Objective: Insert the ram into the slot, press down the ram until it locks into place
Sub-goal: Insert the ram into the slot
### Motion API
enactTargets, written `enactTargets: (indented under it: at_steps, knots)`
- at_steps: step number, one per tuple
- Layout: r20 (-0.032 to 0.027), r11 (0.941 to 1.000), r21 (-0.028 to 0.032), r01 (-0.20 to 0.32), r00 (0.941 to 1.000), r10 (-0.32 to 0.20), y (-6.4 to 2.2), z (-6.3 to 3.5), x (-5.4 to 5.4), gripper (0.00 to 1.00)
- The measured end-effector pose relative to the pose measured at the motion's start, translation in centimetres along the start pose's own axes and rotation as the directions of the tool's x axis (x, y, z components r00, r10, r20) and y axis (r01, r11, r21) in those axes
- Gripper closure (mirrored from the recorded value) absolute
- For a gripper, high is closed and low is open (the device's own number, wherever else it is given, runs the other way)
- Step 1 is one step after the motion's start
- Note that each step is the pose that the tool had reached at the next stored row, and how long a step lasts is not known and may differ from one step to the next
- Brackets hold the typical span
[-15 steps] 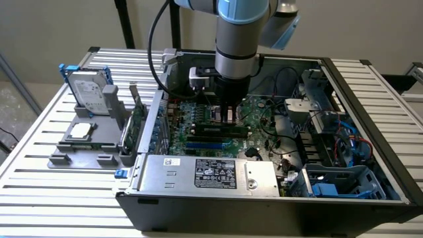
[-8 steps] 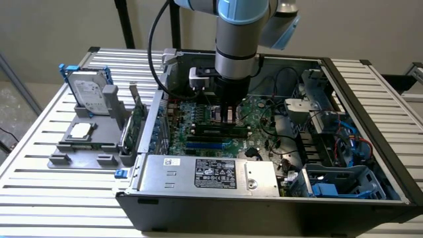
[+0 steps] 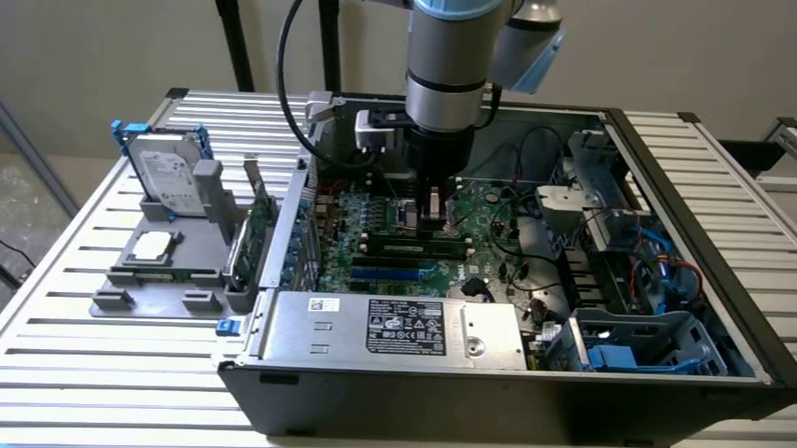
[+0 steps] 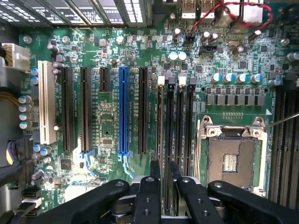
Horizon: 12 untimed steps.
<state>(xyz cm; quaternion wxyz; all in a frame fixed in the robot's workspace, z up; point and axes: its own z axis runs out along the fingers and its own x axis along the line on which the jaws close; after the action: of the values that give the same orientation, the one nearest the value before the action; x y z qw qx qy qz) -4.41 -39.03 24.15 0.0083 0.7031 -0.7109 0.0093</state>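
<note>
The ram (image 3: 415, 246), a thin green stick with dark chips, stands on edge along one of the parallel black slots (image 4: 188, 122) on the motherboard. In the exterior view my gripper (image 3: 432, 217) comes straight down onto the stick's upper edge, near its middle. In the wrist view the gripper (image 4: 164, 171) is over the slot bank. Its two black fingers (image 4: 155, 173) stand a narrow gap apart, in line with the second slot (image 4: 170, 122). The stick runs edge-on between them.
The motherboard lies in an open PC case (image 3: 697, 280) with the power supply (image 3: 398, 327) in front and cables and drive cages at the exterior view's right. A blue slot (image 4: 123, 109) and the CPU socket (image 4: 231, 161) flank the memory slots. A grey fixture (image 3: 156, 271) holds a hard drive.
</note>
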Motion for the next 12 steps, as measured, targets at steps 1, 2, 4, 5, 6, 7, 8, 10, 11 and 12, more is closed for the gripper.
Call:
enactTargets:
  at_steps: [1,2,4,5,6,7,8,10,11,12]
  knots:
    - [0.0011,1.0,-0.0001,0.0,1.0,0.0,0.03,-0.12,0.0,0.78]
    - [0.0027,1.0,0.0001,0.0,1.0,0.0,0.06,-0.15,0.01,0.78]
    - [0.0053,1.0,0.0001,0.0,1.0,0.0,0.07,-0.16,0.0,0.8]
    - [0.0052,1.0,0.0,0.0,1.0,0.0,0.07,-0.16,0.0,0.87]
    - [0.0053,1.0,0.0,0.0,1.0,0.0,0.08,-0.16,0.0,0.89]
    - [0.0053,1.0,0.0,0.0,1.0,0.0,0.08,-0.16,0.0,0.89]
    - [0.0053,1.0,-0.0001,0.0,1.0,0.0,0.08,-0.16,0.01,0.89]
    - [0.0053,1.0,-0.0001,0.0,1.0,0.0,0.08,-0.16,0.01,0.89]
    - [0.0053,1.0,0.0,0.0,1.0,0.0,0.08,-0.16,0.01,0.89]
    - [0.0052,1.0,-0.0001,0.0,1.0,0.0,0.08,-0.17,0.01,0.89]
